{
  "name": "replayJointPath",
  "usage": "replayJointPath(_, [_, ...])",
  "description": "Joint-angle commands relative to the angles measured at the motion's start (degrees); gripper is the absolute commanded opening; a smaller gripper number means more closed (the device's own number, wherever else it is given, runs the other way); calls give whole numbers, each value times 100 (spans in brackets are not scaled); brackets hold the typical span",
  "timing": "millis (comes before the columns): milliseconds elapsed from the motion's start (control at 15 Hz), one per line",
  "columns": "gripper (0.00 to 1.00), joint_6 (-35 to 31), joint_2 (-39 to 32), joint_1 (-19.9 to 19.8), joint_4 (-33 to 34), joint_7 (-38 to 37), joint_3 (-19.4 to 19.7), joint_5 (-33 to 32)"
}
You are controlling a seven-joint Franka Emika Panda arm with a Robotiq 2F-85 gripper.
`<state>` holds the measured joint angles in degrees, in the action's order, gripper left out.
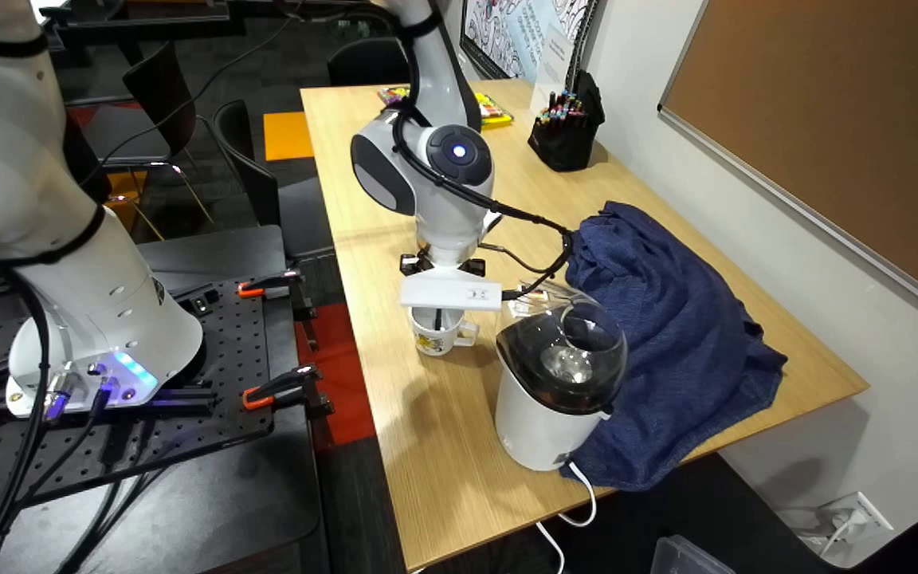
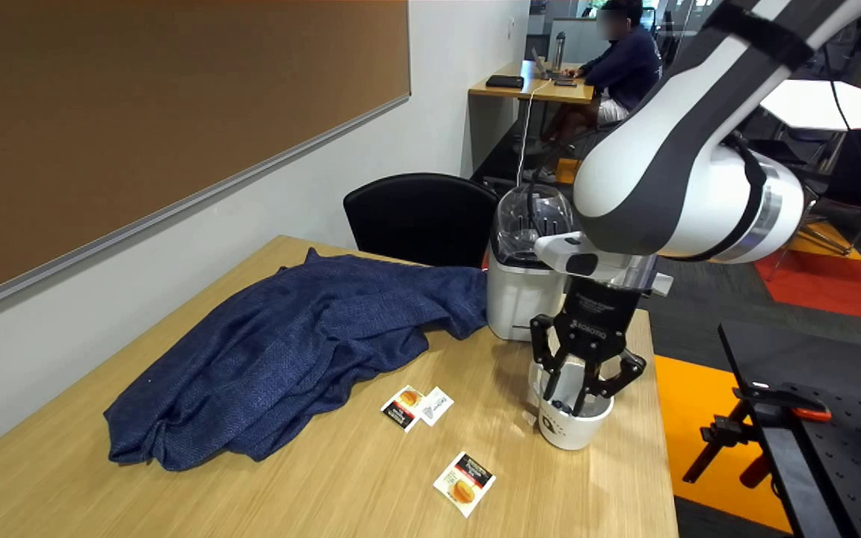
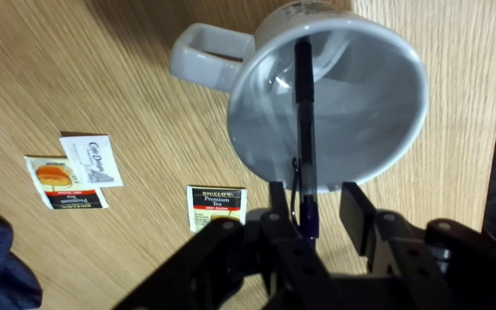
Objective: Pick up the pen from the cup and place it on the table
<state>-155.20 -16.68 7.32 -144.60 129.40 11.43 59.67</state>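
Observation:
The pen (image 3: 306,142) is a thin dark stick with a clear barrel and purple end, leaning in the cup (image 3: 373,103). It also shows as a dark line in an exterior view (image 1: 438,320). The cup is a white mug with a handle, standing on the pale wood table (image 3: 157,129); it shows in both exterior views (image 1: 433,344) (image 2: 569,430). My gripper (image 3: 314,187) is open. The pen's upper end lies between its fingers, closer to the left finger, with a gap to the right finger. In an exterior view the fingertips (image 2: 565,397) are at the cup's mouth.
A white appliance with a dark clear lid (image 1: 543,426) stands close to the cup. A crumpled navy cloth (image 2: 288,359) lies along the wall side. Tea packets (image 2: 466,482) (image 2: 403,408) lie near the cup. A black holder with markers (image 1: 564,139) stands farther along the table.

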Motion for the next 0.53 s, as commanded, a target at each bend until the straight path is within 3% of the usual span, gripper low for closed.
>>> replayJointPath(0, [7,381,-457,-170,241,312,-146,282])
replayJointPath(67, [1,363,-425,-163,226,291,-147,284])
replayJointPath(133, [0,347,-395,-158,210,286,-145,284])
replayJointPath(200, [4,312,-332,-147,171,277,-136,272])
replayJointPath(467, [4,156,-44,-90,-30,218,-103,237])
